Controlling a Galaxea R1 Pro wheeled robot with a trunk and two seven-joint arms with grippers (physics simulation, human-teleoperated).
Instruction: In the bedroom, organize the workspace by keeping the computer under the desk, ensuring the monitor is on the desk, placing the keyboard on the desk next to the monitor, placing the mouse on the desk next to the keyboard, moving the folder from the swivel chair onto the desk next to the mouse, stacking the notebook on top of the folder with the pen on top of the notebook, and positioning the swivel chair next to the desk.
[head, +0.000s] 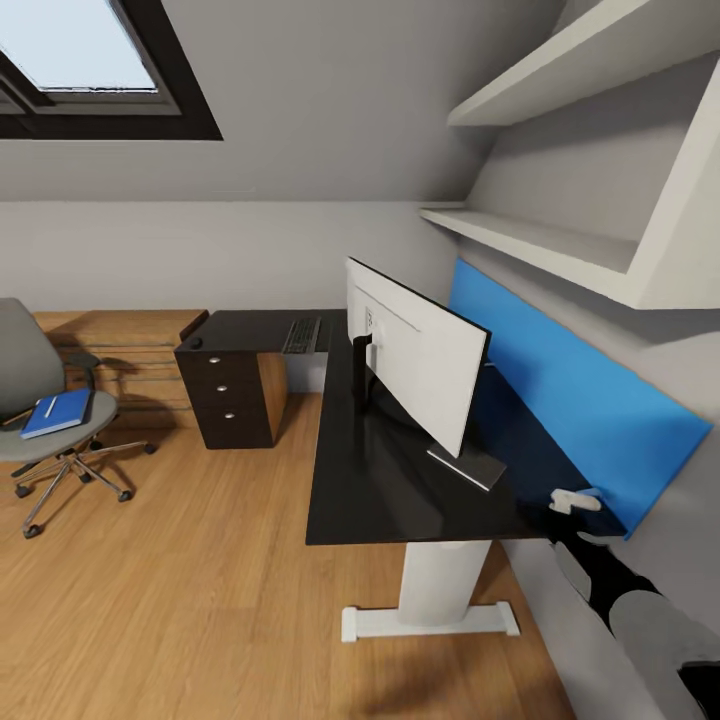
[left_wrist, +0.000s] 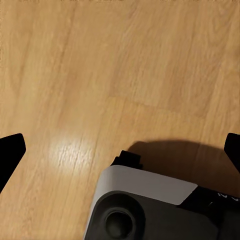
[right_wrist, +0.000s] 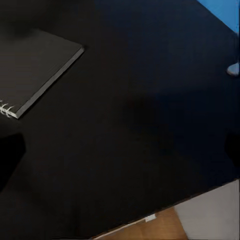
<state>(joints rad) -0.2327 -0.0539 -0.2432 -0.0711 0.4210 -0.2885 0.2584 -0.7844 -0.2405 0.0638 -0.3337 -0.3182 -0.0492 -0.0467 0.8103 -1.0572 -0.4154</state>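
status: i'm standing at the end of the desk, head cam looking along its black top. monitor is upright on the desk, white back toward me. keyboard lies on the far wing beside the monitor, above the drawer unit. small dark blob at the far corner of that wing is probably the mouse, too small to be sure. folder is on the swivel chair seat, well apart from the desk, with a thin white stick on it that i read as the pen. notebook lies flat on the desk in the right wrist view, spiral edge visible; in the head view there's a grey slab at the monitor's foot, likely the same thing.

right arm is over the near desk corner by the blue wall panel. right gripper reads as apart: dark tips at opposite edges of the wrist view, nothing between. left gripper likewise apart, empty, pointing down at the wood floor.

step in hand, my call: folder transfer hasn't started. next move means driving closer in to the desk, right arm reaching over its top by the notebook.
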